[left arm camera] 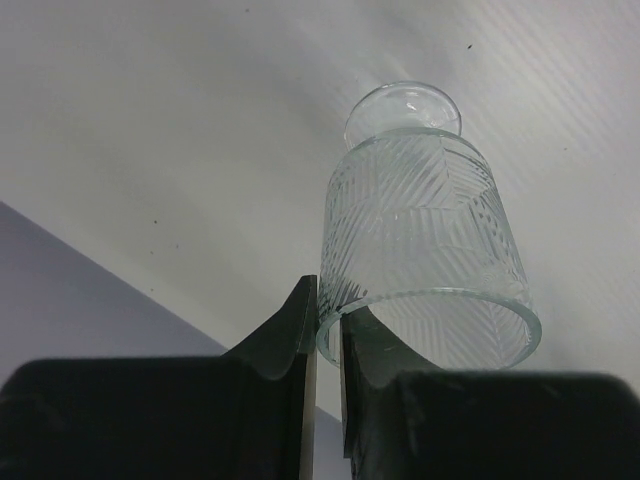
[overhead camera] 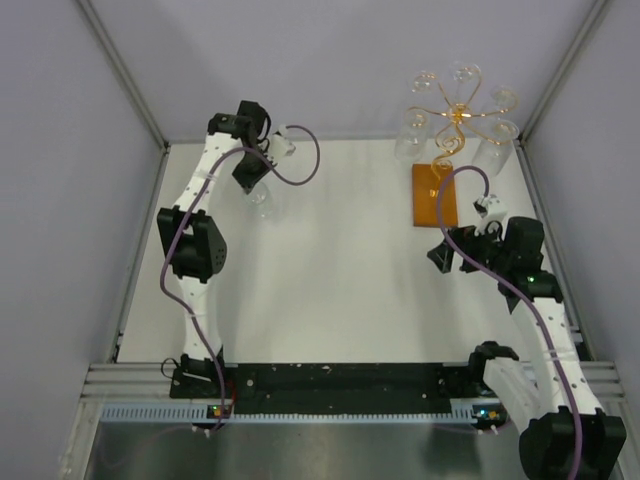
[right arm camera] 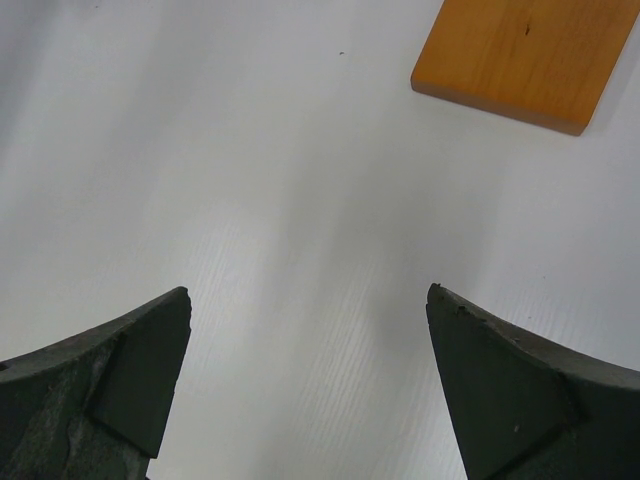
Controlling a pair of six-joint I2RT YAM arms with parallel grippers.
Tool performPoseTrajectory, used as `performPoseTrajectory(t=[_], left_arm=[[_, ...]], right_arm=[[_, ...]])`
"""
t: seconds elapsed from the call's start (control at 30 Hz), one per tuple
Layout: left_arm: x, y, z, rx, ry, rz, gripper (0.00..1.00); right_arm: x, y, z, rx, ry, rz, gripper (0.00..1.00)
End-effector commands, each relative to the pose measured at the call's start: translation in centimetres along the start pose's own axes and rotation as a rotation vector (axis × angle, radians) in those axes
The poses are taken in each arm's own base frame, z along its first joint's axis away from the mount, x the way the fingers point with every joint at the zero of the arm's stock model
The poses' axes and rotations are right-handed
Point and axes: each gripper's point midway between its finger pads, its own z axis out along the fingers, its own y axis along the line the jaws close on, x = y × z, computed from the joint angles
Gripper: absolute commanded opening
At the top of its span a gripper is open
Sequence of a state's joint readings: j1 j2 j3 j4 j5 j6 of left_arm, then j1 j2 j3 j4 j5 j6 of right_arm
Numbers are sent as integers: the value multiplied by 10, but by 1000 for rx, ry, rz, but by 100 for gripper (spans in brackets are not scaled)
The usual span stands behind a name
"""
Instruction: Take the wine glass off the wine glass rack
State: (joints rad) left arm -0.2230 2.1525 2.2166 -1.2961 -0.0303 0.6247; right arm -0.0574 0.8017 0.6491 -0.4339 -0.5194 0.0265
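Left wrist view: my left claw (left arm camera: 328, 325) is pinched almost shut on the rim of the wine glass (left arm camera: 425, 230). One finger (left arm camera: 290, 340) sits outside the wall and the other inside the mouth. The glass is clear with a cut leaf pattern; its mouth faces the camera and its round foot points away, with the white surface (left arm camera: 200, 120) behind it. I cannot tell whether the glass touches the surface or hangs just above it. From the top external view, the left claw (overhead camera: 252, 183) and its glass (overhead camera: 262, 203) are near the far left corner of the surface (overhead camera: 340, 280), well apart from the wine glass rack (overhead camera: 458, 112). The rack stands near the far right corner, on a wooden base (overhead camera: 437, 195), with other glasses (overhead camera: 413, 135) hanging from its gold scroll arms. The right claw (overhead camera: 443, 258) is just in front of that base, toward the right edge. In the right wrist view its fingers (right arm camera: 130, 385) are spread wide with only bare surface between them, and a corner of the base (right arm camera: 530, 55) shows beyond.
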Motion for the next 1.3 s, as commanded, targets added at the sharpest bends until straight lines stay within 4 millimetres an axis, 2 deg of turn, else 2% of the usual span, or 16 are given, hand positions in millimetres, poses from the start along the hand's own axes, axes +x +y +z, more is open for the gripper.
performPoseTrajectory(t=[0.0, 0.1, 0.23, 0.6, 0.73, 0.77, 0.83, 0.93, 1.03, 1.1, 1.27], left_arm=[[11, 32, -16, -98, 38, 40, 0], [13, 47, -18, -120, 30, 34, 0], [23, 56, -10, -118, 70, 61, 0], [41, 49, 25, 24, 88, 9, 0], [43, 50, 32, 37, 82, -14, 0], [43, 50, 33, 40, 81, -16, 4], [40, 51, 33, 32, 67, -33, 26], [32, 57, 25, -6, 25, -57, 45], [19, 60, 17, -29, -47, -85, 56], [13, 66, 4, -66, -82, -106, 60], [-2, 70, -48, -144, -206, -161, 78]], right_arm=[[-32, -1, -2, 4, -87, -50, 99], [-29, -1, -1, 4, -82, -41, 99], [-29, 1, -2, -4, -85, -41, 99], [-30, 0, -6, 12, -98, -52, 99], [-29, 1, -7, 11, -94, -55, 99], [-30, 0, -6, 11, -94, -56, 99], [-30, 0, -6, 9, -95, -59, 99], [-32, 0, -5, 3, -92, -66, 99], [-39, 2, -5, -9, -108, -77, 99], [-46, 5, -6, -26, -127, -120, 99], [-89, 7, -13, -6, -274, -200, 98]])
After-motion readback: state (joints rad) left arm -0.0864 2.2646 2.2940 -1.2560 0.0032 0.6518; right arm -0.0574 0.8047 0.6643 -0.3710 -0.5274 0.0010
